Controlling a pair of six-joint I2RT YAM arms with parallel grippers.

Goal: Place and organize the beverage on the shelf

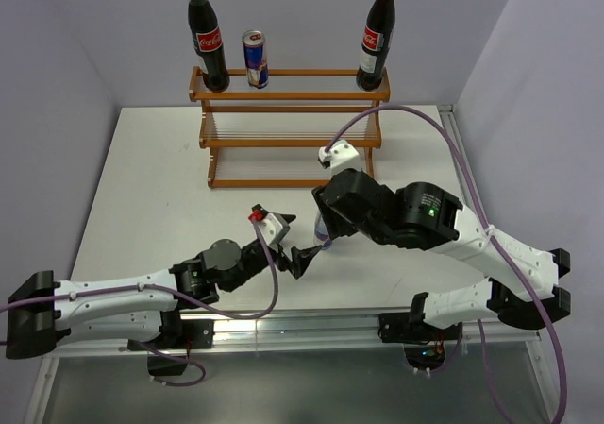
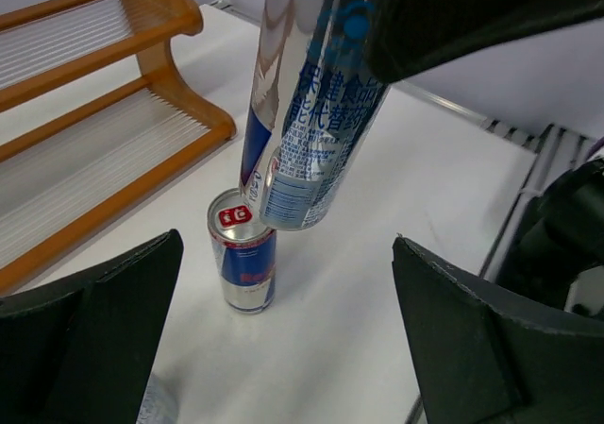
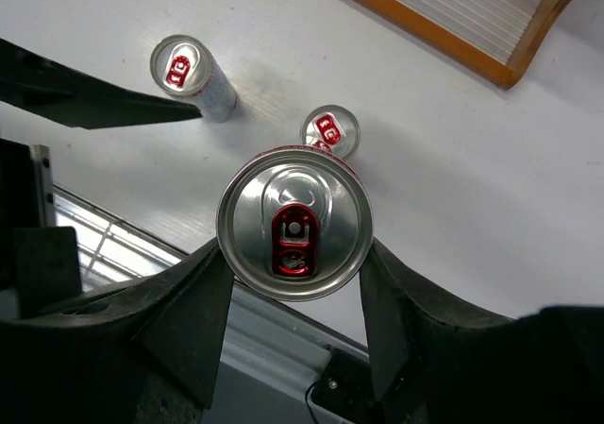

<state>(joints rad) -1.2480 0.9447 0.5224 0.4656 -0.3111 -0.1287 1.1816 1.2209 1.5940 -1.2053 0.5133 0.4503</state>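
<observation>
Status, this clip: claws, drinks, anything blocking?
Left claw open. Right claw shut on can, lifted off table. Two cans stand on table; two bottles, one can on shelf top. Shelf approach looks free.

Two cola bottles [image 1: 208, 42] [image 1: 376, 37], four slim blue-and-silver cans [image 1: 255, 59] [image 3: 294, 224] [image 3: 184, 70] [image 3: 330, 129], one three-tier wooden shelf [image 1: 293, 96].

Bright, even, diffuse light falls from overhead. The white tabletop [image 1: 151, 188] around the reddish-brown wooden stepped rack [image 1: 283, 143] is nearly washed out, and the shadows on it are faint and soft-edged. Along the table edge farthest from the rack, the metal rail [image 1: 283, 318] carries a white strip of glare. In the left wrist view, the slim blue-and-silver can [image 2: 302, 141] beside the rack shows a pale sheen down its side, and its print is sharp. The black fingers [image 2: 94, 330] are blurred and featureless. In the right wrist view the can's lid [image 3: 294, 221] gleams.
</observation>
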